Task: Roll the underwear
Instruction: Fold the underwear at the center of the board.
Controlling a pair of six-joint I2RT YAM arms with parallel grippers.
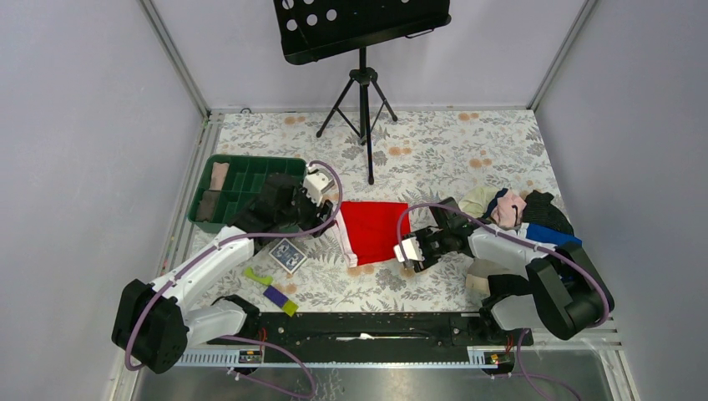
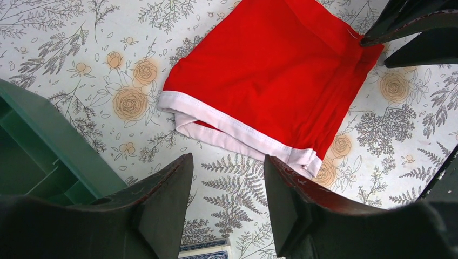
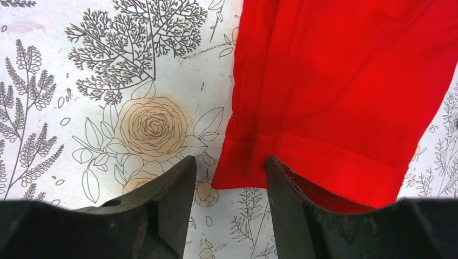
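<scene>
The red underwear (image 1: pixel 371 230) lies flat on the flowered table, its white-pink waistband (image 1: pixel 344 238) at the left. My left gripper (image 1: pixel 324 219) is open and empty, just left of the waistband. In the left wrist view the underwear (image 2: pixel 270 70) and waistband (image 2: pixel 237 129) lie just ahead of the gripper (image 2: pixel 228 162). My right gripper (image 1: pixel 403 248) is open at the underwear's near right corner. In the right wrist view the gripper (image 3: pixel 228 164) straddles the hem corner of the underwear (image 3: pixel 345 91), with the right finger over the cloth.
A green compartment tray (image 1: pixel 242 180) stands at the left behind my left arm. A blue card box (image 1: pixel 288 255) and small green and purple blocks (image 1: pixel 275 292) lie near it. A pile of clothes (image 1: pixel 518 209) sits at the right. A music stand tripod (image 1: pixel 363 83) stands at the back.
</scene>
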